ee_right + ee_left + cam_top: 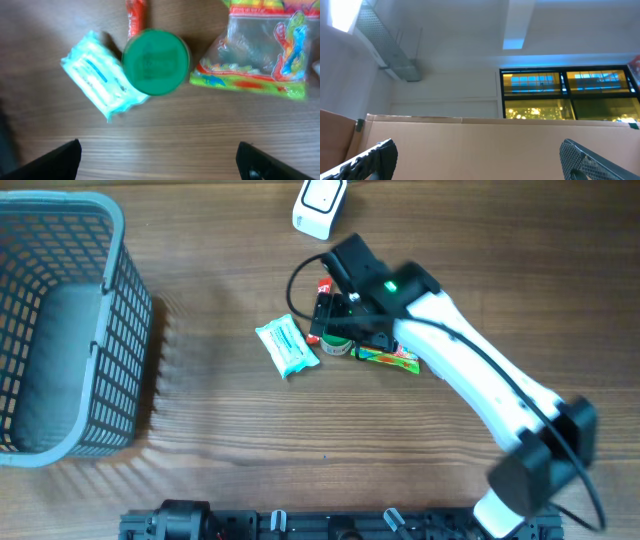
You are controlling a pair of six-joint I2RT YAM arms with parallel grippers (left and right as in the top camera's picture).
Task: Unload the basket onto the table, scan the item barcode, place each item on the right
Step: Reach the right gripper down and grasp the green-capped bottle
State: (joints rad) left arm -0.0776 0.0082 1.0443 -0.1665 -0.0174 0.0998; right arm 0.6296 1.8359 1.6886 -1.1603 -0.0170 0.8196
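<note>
A white barcode scanner (320,205) lies at the far edge of the table. Mid-table sit a pale teal wipes pack (287,347) (100,82), a green-lidded can (337,347) (156,61), a red tube (323,287) (136,15) and a gummy candy bag (395,360) (260,55). My right gripper (345,315) (160,160) hovers open above these items, holding nothing, and the can lid is just ahead of its fingertips. My left gripper (480,160) is open and empty, facing a cardboard wall and the ceiling; the overhead view does not show it.
A grey mesh basket (110,330) stands at the left side of the wooden table. The arm bases (280,525) line the near edge. The right arm (480,380) reaches in diagonally from the near right corner.
</note>
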